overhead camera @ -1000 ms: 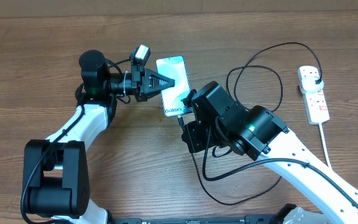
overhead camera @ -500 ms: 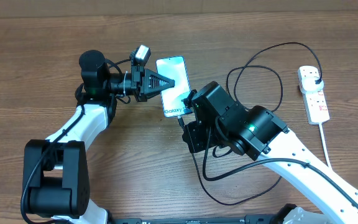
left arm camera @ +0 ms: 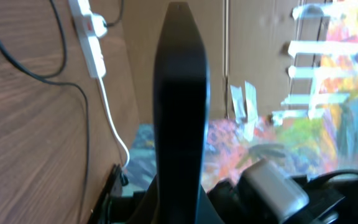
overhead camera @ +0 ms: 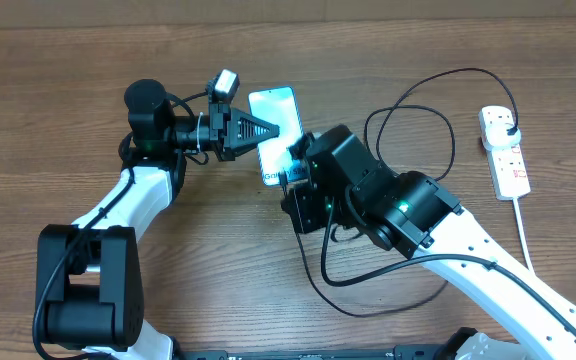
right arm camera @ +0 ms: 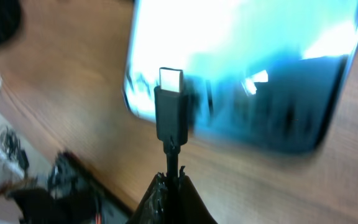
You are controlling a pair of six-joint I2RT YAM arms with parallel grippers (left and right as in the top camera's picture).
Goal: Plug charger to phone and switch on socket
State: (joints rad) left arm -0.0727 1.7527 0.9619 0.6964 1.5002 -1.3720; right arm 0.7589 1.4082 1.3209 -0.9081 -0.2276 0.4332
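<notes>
The right gripper (right arm camera: 168,186) is clamped shut on the charger (right arm camera: 169,118) just behind its connector, which stands straight out from the fingertips with its metal tip bare. Directly ahead of that tip lies the phone (right arm camera: 247,56), its lit short end turned toward the gripper and its long axis running on away from it. The connector's axis points roughly along the phone's length.

In the right wrist view the tip sits toward one corner of that short end, not at its middle. It overlaps the glowing screen in the picture, and motion blur hides whether it touches the edge. I judge the plug-in needs a sideways shift toward the middle of the end before any push.

Beyond it, the left gripper (overhead camera: 271,129) comes in from the phone's left long side. Its fingers look closed thin on that edge, apparently steadying the phone. The right arm is the nearer one to the port end.

Farther off, the charger's cable loops across the table (overhead camera: 68,90) to a white plug (overhead camera: 509,124) seated in the socket (overhead camera: 509,165), well apart at the far right. The socket's white cord (overhead camera: 524,235) trails back from it.

There is one phone, one charger, one socket and two grippers. The socket's red switches are too small to count.
</notes>
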